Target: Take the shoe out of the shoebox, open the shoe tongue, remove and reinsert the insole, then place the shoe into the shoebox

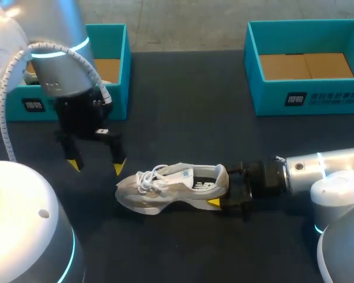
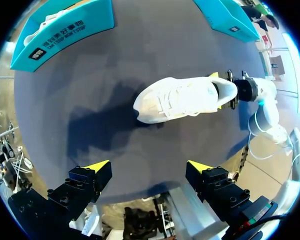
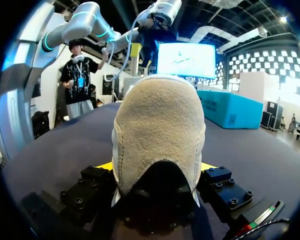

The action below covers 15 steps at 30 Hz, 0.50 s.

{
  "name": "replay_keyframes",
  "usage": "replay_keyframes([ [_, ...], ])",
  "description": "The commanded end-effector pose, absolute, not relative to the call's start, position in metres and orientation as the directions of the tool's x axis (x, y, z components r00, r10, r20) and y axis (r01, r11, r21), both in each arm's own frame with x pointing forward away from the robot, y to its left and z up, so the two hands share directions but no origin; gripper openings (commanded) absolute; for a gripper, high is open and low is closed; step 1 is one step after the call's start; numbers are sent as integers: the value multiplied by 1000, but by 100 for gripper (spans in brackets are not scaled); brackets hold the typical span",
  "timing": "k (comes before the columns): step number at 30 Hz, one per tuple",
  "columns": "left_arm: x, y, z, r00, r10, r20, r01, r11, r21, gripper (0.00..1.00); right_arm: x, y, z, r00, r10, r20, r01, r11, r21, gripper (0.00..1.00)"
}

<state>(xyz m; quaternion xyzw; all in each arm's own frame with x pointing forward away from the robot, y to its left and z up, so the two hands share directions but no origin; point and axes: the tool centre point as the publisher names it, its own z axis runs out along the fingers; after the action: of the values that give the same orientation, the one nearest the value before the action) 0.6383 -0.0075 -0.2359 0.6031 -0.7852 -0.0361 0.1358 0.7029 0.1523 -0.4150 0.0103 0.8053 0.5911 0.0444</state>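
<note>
A white and beige shoe [image 1: 171, 187] sits upright on the dark table, toe toward my left arm, laces loose. My right gripper [image 1: 221, 188] comes in low from the right and is shut on the shoe's heel. In the right wrist view the suede heel [image 3: 157, 130] fills the space between both fingers of the right gripper [image 3: 157, 167]. My left gripper [image 1: 97, 166] hangs open above the table just left of the toe, holding nothing. Its wrist view shows the left gripper [image 2: 147, 167] well short of the shoe [image 2: 182, 97], with the right gripper [image 2: 217, 91] at the heel.
A teal shoebox [image 1: 115, 88] stands at the back left, behind my left arm. A second open teal box [image 1: 307, 97] with a cardboard floor stands at the back right. The dark table [image 1: 183, 118] stretches between the two boxes.
</note>
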Motion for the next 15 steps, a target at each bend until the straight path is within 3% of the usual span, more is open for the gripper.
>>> replay_keyframes([
  [1,639,-9,-236,-234,-957,169,-937,269,224,100,703,155,-415,-996,69,-58,-34,307,951,0],
  [15,638,-81,-249,-144,-987,73,-966,156,206,100,703,155,-415,-996,69,-58,-34,307,951,0],
])
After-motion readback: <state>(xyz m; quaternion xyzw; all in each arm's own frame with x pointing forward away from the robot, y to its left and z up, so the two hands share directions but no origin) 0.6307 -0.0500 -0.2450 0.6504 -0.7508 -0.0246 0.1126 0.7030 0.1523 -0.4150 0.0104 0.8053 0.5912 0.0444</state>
